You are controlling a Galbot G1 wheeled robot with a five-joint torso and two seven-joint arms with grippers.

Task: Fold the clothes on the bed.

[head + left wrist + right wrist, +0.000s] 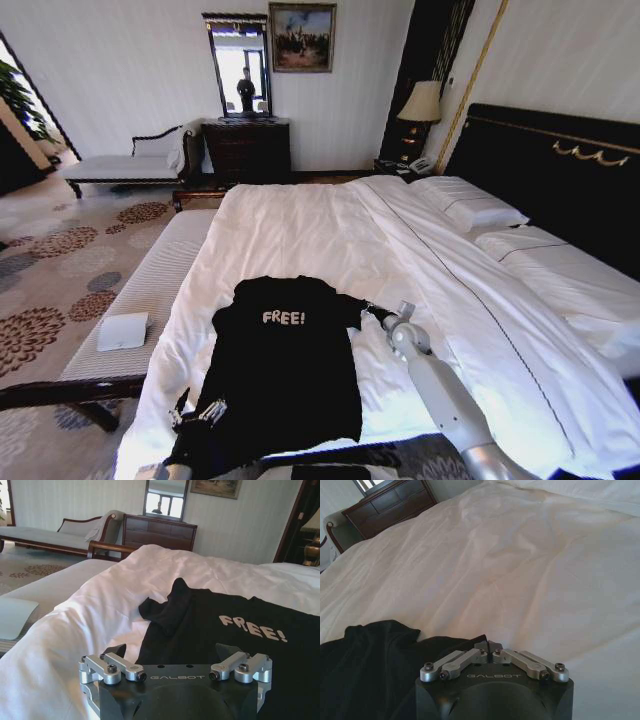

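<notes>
Black T-shirt [285,365] lies flat on the near part of the bed [300,225], "FREE!" chest print facing up. Right tool [377,312] sits at the shirt's right sleeve, fingers pressed together on the sleeve fabric. Left tool [197,415] spread at the near-left hem. Risk: thin pinch slips, or the sleeve drags and bunches the shirt. "GALBOT" reads on both tools.

Open duvet [300,230] beyond T-shirt [285,370]; pillows [480,212] far right; bench [150,290] flanks left bed edge.
</notes>
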